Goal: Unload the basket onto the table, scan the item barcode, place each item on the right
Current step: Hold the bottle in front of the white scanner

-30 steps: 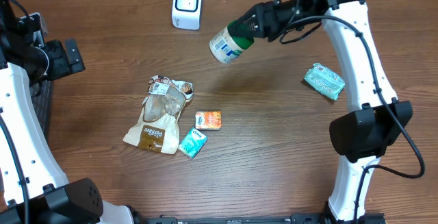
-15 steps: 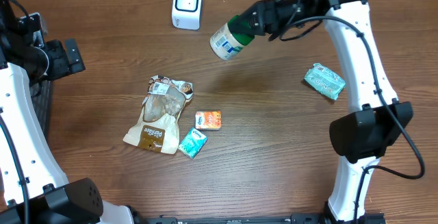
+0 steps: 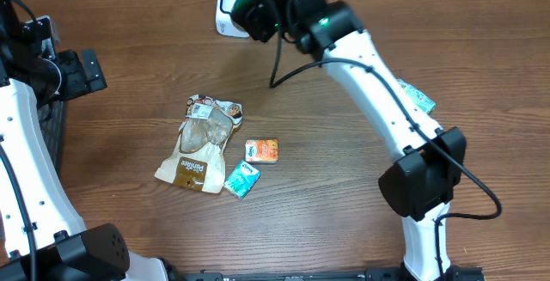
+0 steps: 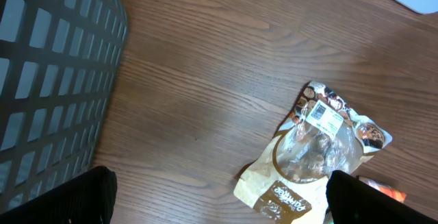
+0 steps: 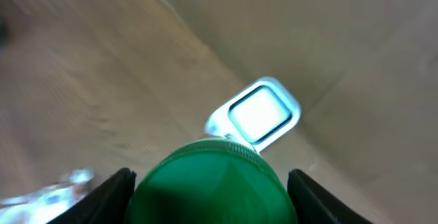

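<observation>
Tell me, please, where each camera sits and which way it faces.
Overhead: above the table, facing down; both arms show, right gripper near the scanner.
Left wrist: facing down at the snack bag and basket; open left gripper shows.
Right wrist: facing the scanner past the green-capped bottle its gripper holds.
Shared: overhead and left wrist both show the snack bag.

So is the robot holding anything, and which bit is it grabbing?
Yes. The right gripper holds the green-capped bottle at its cap, with a finger on each side. The left gripper is open and holds nothing.
</observation>
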